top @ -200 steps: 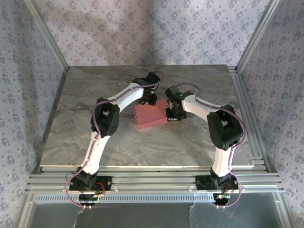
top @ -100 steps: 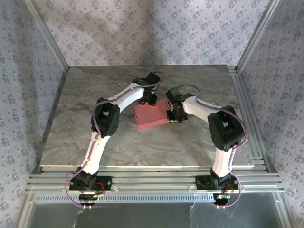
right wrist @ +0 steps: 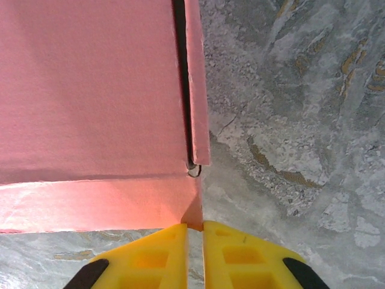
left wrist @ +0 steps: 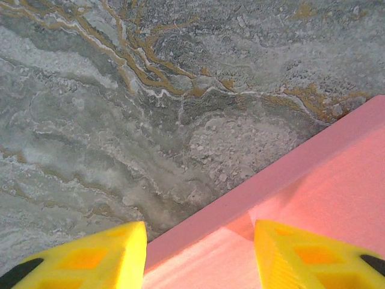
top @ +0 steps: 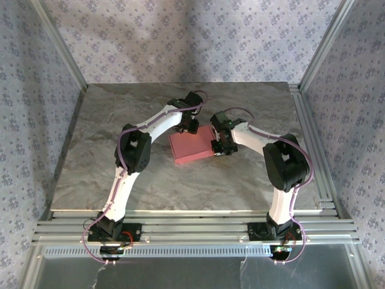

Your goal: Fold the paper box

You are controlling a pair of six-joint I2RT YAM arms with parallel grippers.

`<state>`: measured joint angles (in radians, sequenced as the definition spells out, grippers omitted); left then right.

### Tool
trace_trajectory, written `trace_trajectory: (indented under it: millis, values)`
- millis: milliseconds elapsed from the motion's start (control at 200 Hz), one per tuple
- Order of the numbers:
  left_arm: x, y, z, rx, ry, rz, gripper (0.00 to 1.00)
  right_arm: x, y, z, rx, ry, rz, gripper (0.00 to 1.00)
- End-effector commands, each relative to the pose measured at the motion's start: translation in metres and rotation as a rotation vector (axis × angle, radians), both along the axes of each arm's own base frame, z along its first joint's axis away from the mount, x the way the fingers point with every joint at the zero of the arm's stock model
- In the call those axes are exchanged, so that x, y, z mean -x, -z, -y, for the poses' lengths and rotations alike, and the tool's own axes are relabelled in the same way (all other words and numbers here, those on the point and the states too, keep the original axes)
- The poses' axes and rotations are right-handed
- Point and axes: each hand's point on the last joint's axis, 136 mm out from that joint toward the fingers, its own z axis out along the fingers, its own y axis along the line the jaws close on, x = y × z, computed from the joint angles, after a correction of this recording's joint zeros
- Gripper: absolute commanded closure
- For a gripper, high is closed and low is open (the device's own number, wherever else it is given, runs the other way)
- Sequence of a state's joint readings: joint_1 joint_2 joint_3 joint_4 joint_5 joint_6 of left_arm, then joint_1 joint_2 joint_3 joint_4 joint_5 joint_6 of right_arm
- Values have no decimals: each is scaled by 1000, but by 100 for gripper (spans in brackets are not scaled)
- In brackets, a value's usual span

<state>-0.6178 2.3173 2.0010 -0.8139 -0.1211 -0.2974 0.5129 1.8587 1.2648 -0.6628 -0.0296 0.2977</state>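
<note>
The paper box is a flat pink-red rectangle in the middle of the table. My left gripper stands at its far edge. In the left wrist view the box edge runs diagonally between the yellow fingers of the left gripper, which is open, with one finger over the table and one over the box. My right gripper is at the box's right edge. There the right gripper has its fingers almost together on the corner of the thin side wall of the box. A narrow side flap stands slightly off the box.
The grey marbled table has free room to the left, right and front of the box. Aluminium rails run along the near edge, and patterned walls enclose the other three sides.
The right gripper's fingers have come together on the box's right edge, and its wrist has shifted slightly towards the box. The left arm and the box have not moved.
</note>
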Motion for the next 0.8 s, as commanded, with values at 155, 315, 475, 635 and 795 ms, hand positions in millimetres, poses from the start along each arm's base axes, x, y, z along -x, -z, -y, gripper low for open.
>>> trace_trajectory:
  millis: [155,315,475,635,795]
  values:
    - [11,-13,-5,-7,-7,-13,51,4,10,4,31,-25,-7,86]
    - [16,-9,-1,0,-5,-29,51,7,16,1,40,-41,-21,87]
    - [20,-3,2,2,5,-42,52,10,19,0,45,-51,-26,88]
    - [23,-3,5,8,10,-47,53,11,23,0,56,-62,-33,89]
    - [25,-3,10,14,18,-44,53,13,26,0,60,-65,-39,90]
